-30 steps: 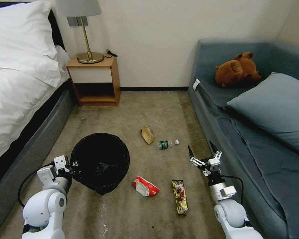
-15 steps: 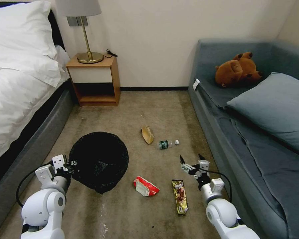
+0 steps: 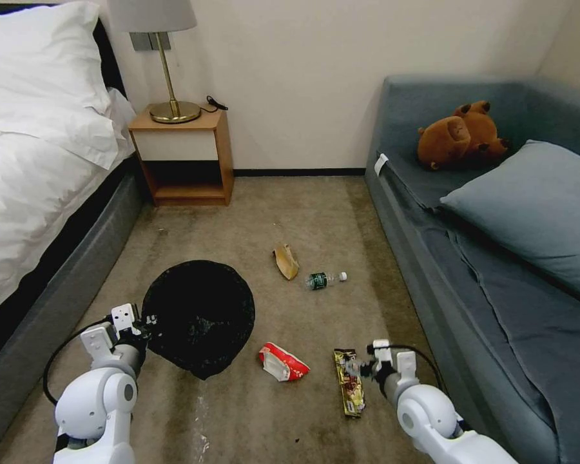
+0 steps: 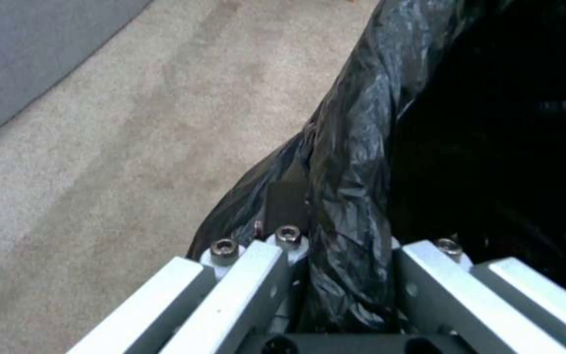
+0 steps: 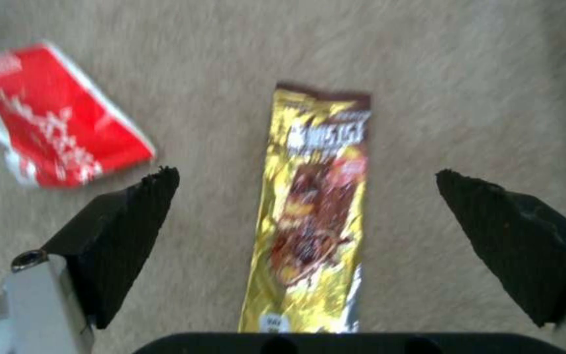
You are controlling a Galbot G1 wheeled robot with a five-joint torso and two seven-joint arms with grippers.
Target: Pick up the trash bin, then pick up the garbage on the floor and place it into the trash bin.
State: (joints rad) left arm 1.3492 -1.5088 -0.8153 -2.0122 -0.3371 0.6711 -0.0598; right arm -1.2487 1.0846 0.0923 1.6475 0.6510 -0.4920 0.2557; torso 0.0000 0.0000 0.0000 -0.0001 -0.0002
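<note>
The trash bin (image 3: 200, 316), lined with a crinkly black bag, hangs tilted at lower left, its mouth facing me. My left gripper (image 3: 138, 322) is shut on the trash bin's rim; the left wrist view shows the left gripper (image 4: 345, 265) pinching the trash bin's bag (image 4: 361, 147). The garbage lies on the carpet: a red-and-white wrapper (image 3: 282, 362), a yellow-brown snack packet (image 3: 349, 381), a small bottle (image 3: 324, 279) and a tan paper scrap (image 3: 286, 260). My right gripper (image 3: 361, 368) hovers open just above the packet (image 5: 316, 211), a finger on either side of it, with the wrapper (image 5: 54, 137) beside it.
A bed (image 3: 38, 180) runs along the left, and a wooden nightstand (image 3: 183, 154) with a lamp (image 3: 167, 64) stands at the back. A blue sofa (image 3: 483, 258) with a plush toy (image 3: 461, 135) and a pillow (image 3: 535, 206) lines the right. Carpet lies between them.
My right arm has drawn back and lowered from near the bottle to just above the snack packet. The bin and the left gripper have shifted slightly right.
</note>
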